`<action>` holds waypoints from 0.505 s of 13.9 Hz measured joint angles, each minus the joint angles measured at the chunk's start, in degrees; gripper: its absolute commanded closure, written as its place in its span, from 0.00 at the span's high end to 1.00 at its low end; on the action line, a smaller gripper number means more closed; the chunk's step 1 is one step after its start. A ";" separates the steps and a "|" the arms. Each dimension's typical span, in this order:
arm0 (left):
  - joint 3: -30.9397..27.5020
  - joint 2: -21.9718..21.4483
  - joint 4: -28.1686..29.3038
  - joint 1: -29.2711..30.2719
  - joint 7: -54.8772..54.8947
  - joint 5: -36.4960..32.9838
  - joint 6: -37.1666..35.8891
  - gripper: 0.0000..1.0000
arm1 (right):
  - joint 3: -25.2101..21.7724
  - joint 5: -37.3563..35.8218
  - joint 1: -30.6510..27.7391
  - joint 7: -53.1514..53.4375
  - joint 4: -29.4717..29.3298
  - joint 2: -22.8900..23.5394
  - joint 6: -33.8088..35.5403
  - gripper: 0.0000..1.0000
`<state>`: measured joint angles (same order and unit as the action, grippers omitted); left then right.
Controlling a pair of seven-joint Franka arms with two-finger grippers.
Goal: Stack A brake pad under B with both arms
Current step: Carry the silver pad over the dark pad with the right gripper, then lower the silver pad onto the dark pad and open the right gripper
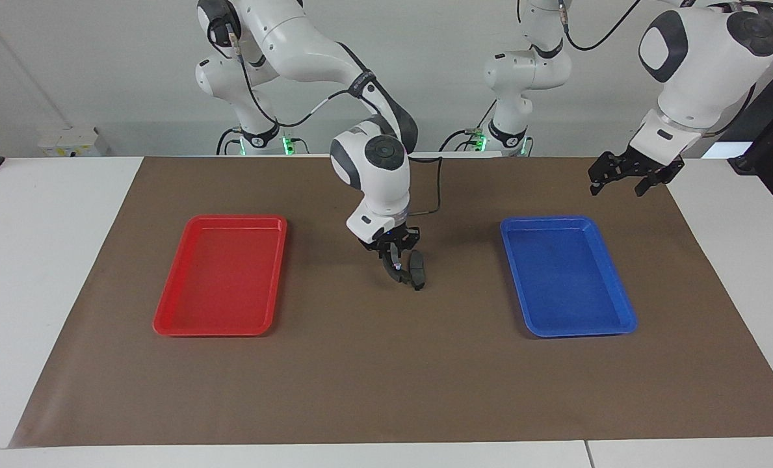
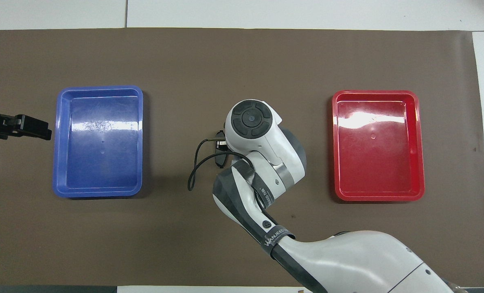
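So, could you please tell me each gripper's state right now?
Left gripper: open, holding nothing.
Right gripper: shut on B, by the A brake pad.

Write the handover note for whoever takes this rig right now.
Right claw: shut on B, carried in the air beside the A brake pad, about level with it.
Left claw: open, empty, waiting near the blue tray.
A brake pad lies on the mat midway between the two trays. Red tray and blue tray hold nothing.
Done: B picked up and brought to A.
Left: set B on A, release.
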<state>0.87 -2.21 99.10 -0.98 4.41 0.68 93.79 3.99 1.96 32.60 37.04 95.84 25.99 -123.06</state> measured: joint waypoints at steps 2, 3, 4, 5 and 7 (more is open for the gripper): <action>0.00 0.00 0.00 0.00 0.00 0.01 0.00 0.99 | 0.00 0.05 0.74 0.15 -0.12 0.74 -1.52 0.00; 0.00 0.00 0.00 0.00 0.00 0.01 0.00 0.99 | 0.01 0.06 1.04 0.15 -0.13 1.02 -2.13 0.00; 0.00 0.00 0.00 0.00 0.00 0.01 0.00 0.99 | 0.00 0.06 1.30 0.15 -0.12 1.22 -2.32 0.00; 0.00 0.00 0.00 0.00 0.00 0.01 0.00 0.99 | 0.00 0.06 1.50 0.15 -0.12 1.46 -2.65 0.00; 0.00 0.00 0.00 0.00 -0.01 0.01 0.00 0.99 | 0.00 0.06 1.67 0.15 -0.10 2.02 -3.76 0.00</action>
<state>0.87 -2.21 99.10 -0.98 4.40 0.69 93.80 3.99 2.02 34.26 37.20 95.74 28.01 -126.81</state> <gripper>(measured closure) 0.004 0.568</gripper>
